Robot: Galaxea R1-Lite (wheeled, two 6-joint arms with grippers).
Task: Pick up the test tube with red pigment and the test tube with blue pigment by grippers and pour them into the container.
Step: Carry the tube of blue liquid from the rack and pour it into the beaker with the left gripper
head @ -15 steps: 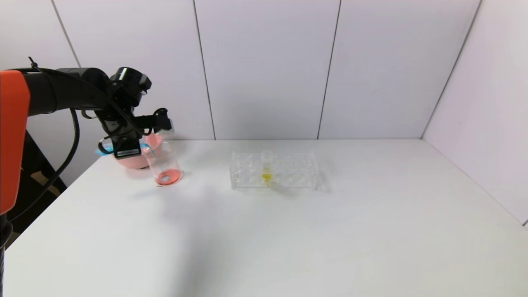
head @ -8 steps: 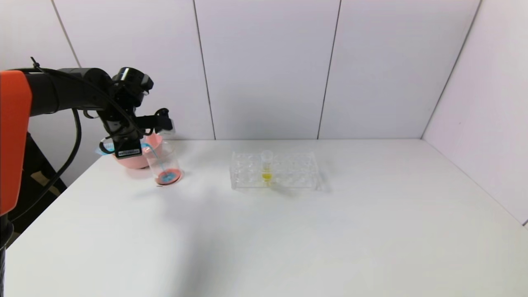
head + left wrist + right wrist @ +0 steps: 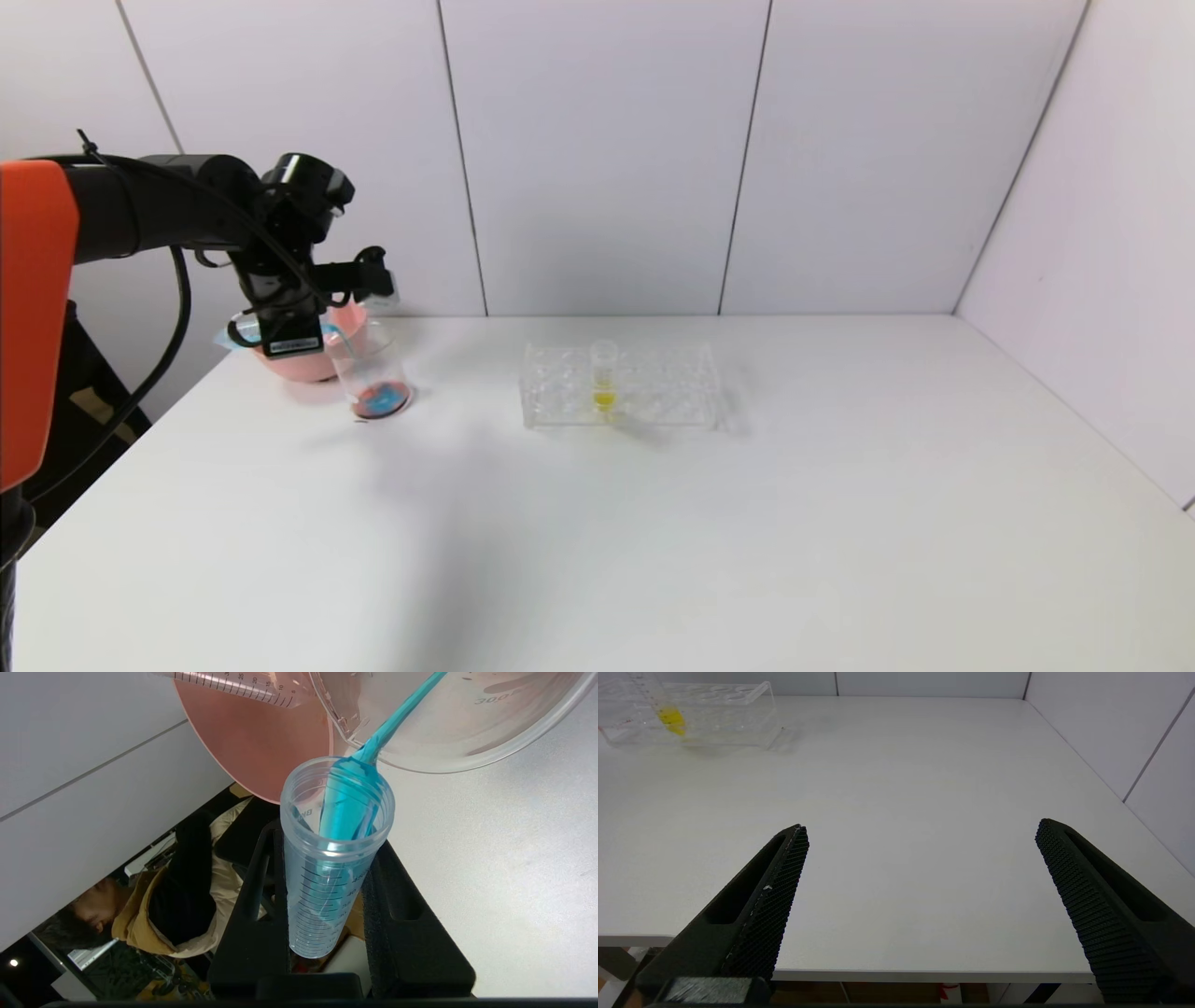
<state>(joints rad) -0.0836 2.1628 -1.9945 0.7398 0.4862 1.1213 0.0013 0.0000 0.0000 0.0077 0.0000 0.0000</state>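
Observation:
My left gripper (image 3: 367, 280) (image 3: 331, 842) is shut on the test tube with blue pigment (image 3: 334, 868) and holds it tipped over the container (image 3: 371, 371), a clear beaker at the table's back left. In the left wrist view a blue stream (image 3: 397, 716) runs from the tube's mouth into the container (image 3: 472, 742). Red liquid with a blue patch (image 3: 381, 399) lies on the container's bottom. A clear graduated tube (image 3: 243, 686) with no liquid showing lies in the pink bowl (image 3: 252, 742). My right gripper (image 3: 922, 826) is open and empty above the table's near edge, out of the head view.
The pink bowl (image 3: 303, 359) stands right behind the container. A clear tube rack (image 3: 653, 385) with one yellow-liquid tube (image 3: 604, 378) stands mid-table, also in the right wrist view (image 3: 738, 714). The white table (image 3: 747, 523) ends at walls behind and to the right.
The left gripper tipped the tube a little further. Blue liquid started to stream into the container, and a blue patch has spread over the red liquid on its bottom.

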